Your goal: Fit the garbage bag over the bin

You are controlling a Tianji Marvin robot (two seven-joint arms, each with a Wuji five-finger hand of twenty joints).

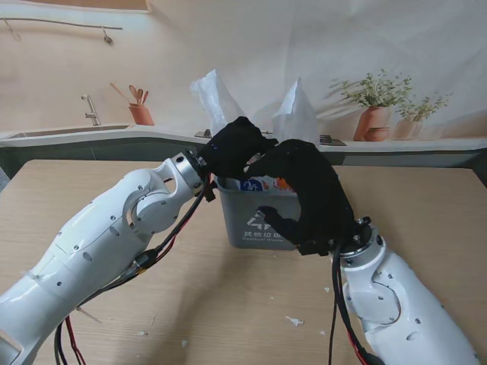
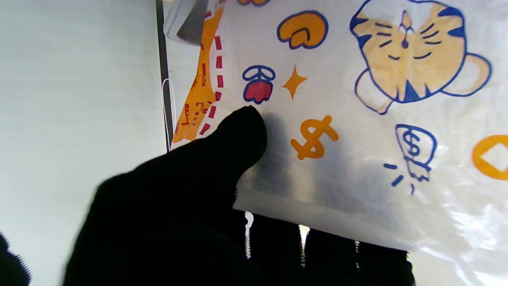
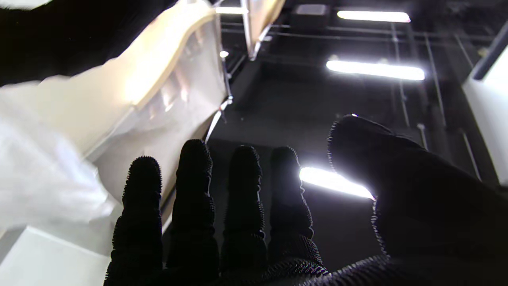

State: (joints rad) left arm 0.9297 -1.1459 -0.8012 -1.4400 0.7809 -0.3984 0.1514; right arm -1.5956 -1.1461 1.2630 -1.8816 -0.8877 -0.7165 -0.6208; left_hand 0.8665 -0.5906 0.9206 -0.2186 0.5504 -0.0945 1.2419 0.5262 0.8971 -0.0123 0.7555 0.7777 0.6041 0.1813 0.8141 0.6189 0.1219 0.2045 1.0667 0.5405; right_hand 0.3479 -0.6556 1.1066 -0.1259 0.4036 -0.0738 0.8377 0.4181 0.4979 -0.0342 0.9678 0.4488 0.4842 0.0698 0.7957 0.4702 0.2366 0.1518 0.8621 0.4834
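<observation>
Stand view: showing the grey bin sitting mid-table with the white garbage bag poking up out of it. Left hand pinching the bag's printed film at the bin's far-left rim; right hand arching over the bin's right side, fingers spread and holding nothing

Left hand pinches closed; right hand spreads its fingers.

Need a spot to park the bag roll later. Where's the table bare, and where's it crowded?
Bare wood: the table's far left, beyond the left arm, and the far right past the bin. Nearer to me, between the arms, it is open but flecked with scraps. Crowded: over the bin, where the left hand, right hand and garbage bag meet.
</observation>
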